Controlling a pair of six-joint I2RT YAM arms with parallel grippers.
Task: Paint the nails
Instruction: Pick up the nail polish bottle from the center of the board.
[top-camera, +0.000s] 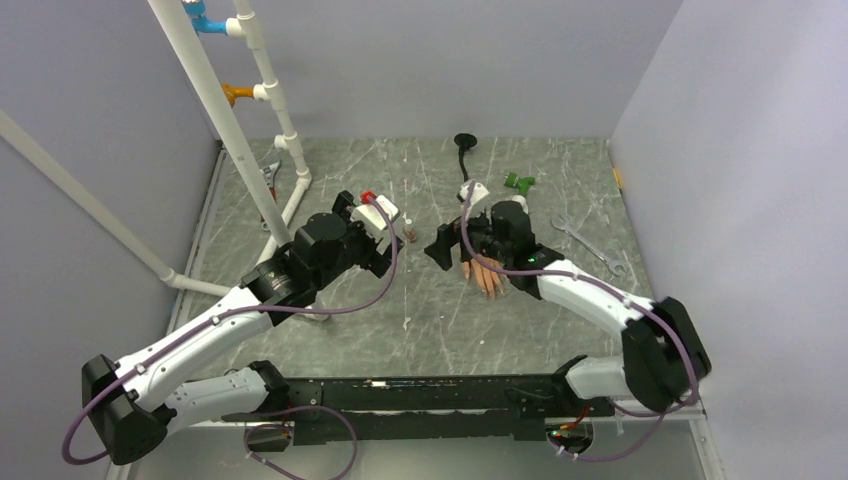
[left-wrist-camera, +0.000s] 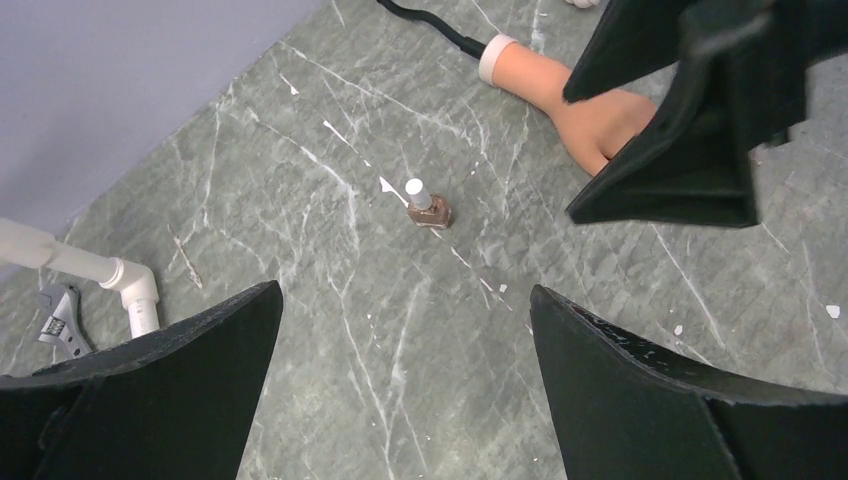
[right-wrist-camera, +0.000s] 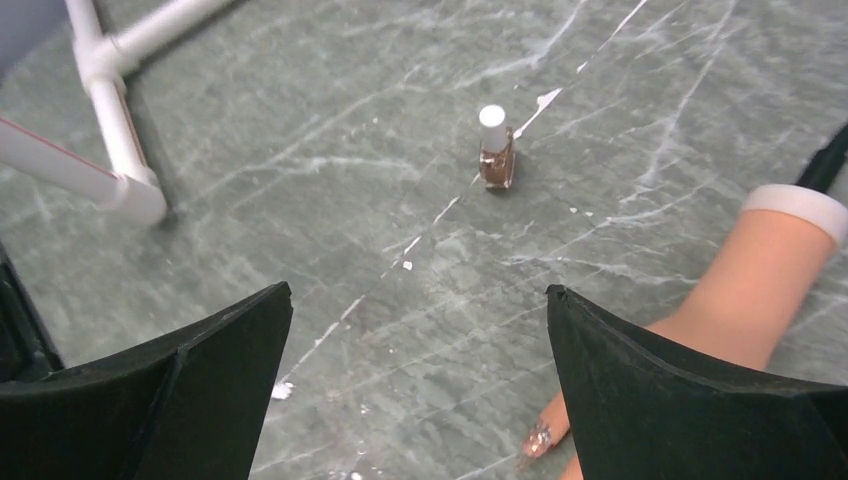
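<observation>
One view high above the table (top-camera: 420, 320); both wrist views low, close, opposite sides of one bottle (left-wrist-camera: 430, 208).

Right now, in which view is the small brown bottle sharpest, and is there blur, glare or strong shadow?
Right wrist view: the small brown glass bottle with a white cap is sharpest, evenly lit, only faint shadow. Left wrist view: also clear, no glare. Top external view: even light, but the bottle is too small for detail.
</observation>
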